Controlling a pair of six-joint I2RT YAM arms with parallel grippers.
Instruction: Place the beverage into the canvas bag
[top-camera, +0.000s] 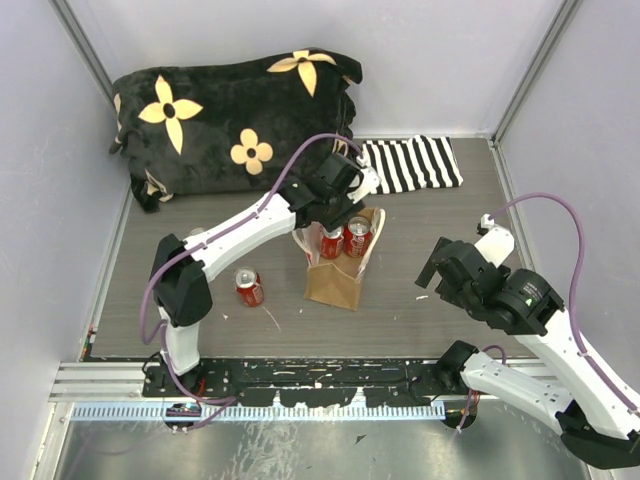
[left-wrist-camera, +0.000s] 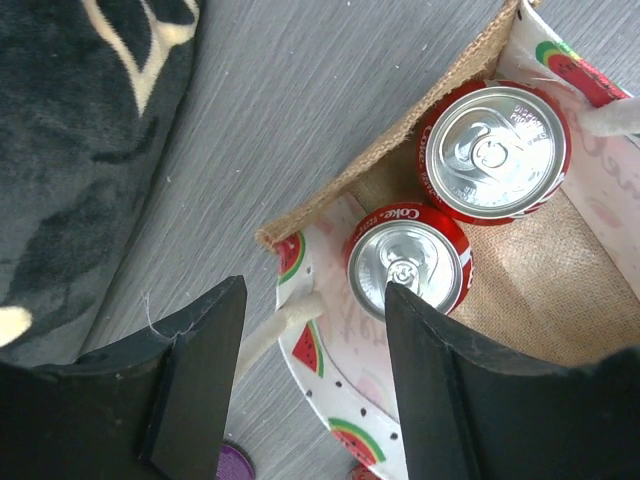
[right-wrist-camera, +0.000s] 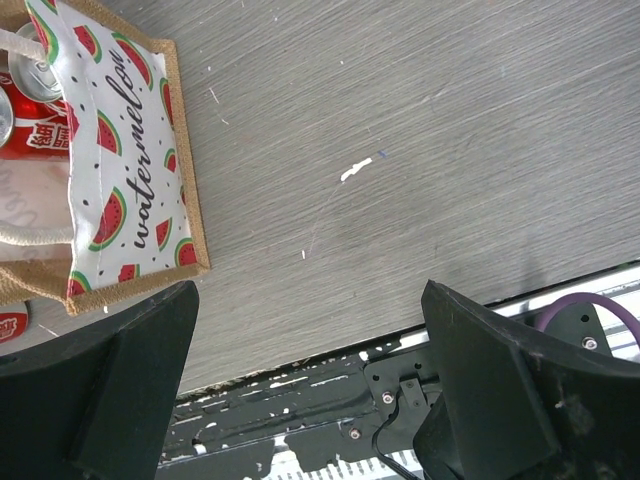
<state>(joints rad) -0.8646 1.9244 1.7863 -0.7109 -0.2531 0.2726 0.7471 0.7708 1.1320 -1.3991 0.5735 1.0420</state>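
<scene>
Left pincer (left-wrist-camera: 315, 290) hangs spread wide and empty over the rim of the canvas bag (left-wrist-camera: 560, 270). Just under one finger, a Coke can (left-wrist-camera: 410, 262) stands inside the bag, with a second can (left-wrist-camera: 492, 150) beyond. A third can (top-camera: 249, 287) sits on the bench (top-camera: 470, 210), back toward the arm's base. Right pincer (top-camera: 432, 272), also spread and empty, hangs well apart.

Two cans (top-camera: 358, 236) inside the canvas bag (top-camera: 335, 285), third can (top-camera: 249, 288) left of it on table (top-camera: 450, 300)

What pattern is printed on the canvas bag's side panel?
Watermelon slices and black script lettering on white, on the canvas bag; clearest in the right wrist view.
</scene>
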